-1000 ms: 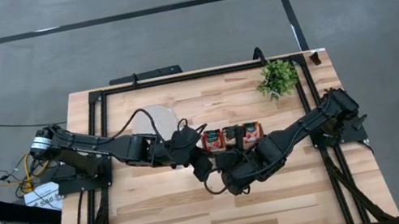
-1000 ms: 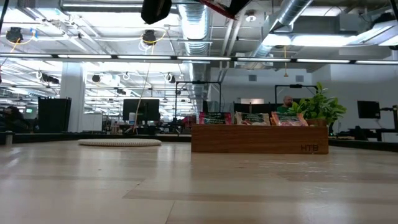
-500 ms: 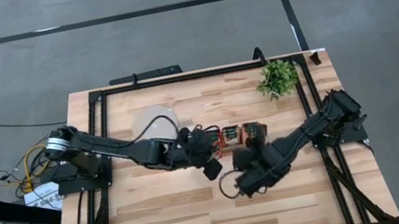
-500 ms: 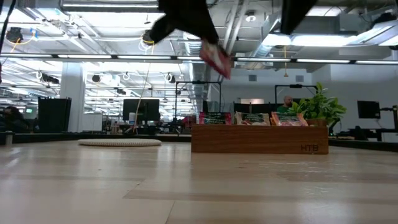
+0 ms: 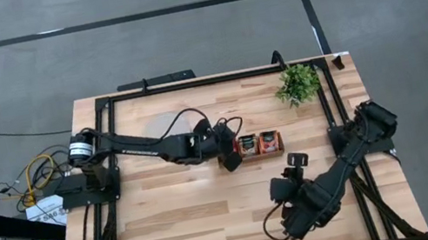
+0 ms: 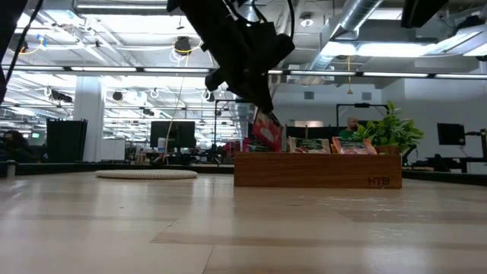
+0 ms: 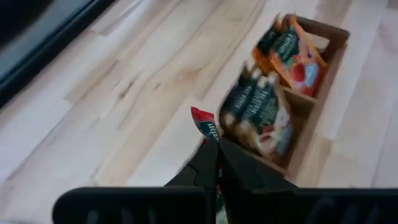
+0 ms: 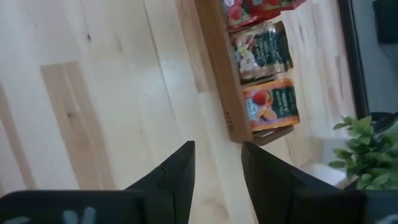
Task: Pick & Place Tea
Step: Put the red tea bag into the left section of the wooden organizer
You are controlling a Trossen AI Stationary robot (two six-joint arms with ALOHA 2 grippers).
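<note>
A brown wooden tray (image 5: 261,143) with three compartments stands mid-table, tea sachets upright in it: red (image 8: 255,9), dark green (image 7: 258,112) and orange (image 7: 292,53). My left gripper (image 5: 228,160) hangs over the tray's left end, shut on a red tea sachet (image 6: 266,133). My right gripper (image 5: 295,161) stands open and empty, near of the tray's right end, its fingers (image 8: 180,171) pointing toward the tray (image 8: 217,68). My left gripper pinches the red sachet between its two fingers (image 7: 231,163), slanting down from above. The sachet's free end (image 7: 204,121) sticks out past the fingertips. It hangs tilted below the gripper, its lower edge at the level of the tray's left compartment; whether it touches, I cannot tell.
A round grey-white disc (image 5: 164,124) lies at the far left, partly under the left arm. A small green plant (image 5: 298,83) stands at the far right. Bare wood lies along the table's near half (image 5: 181,232).
My left gripper has carried the red sachet away from the right gripper, toward the table's far edge and down to the tray's left end. My right gripper has drawn back toward the near right, away from the left one.
</note>
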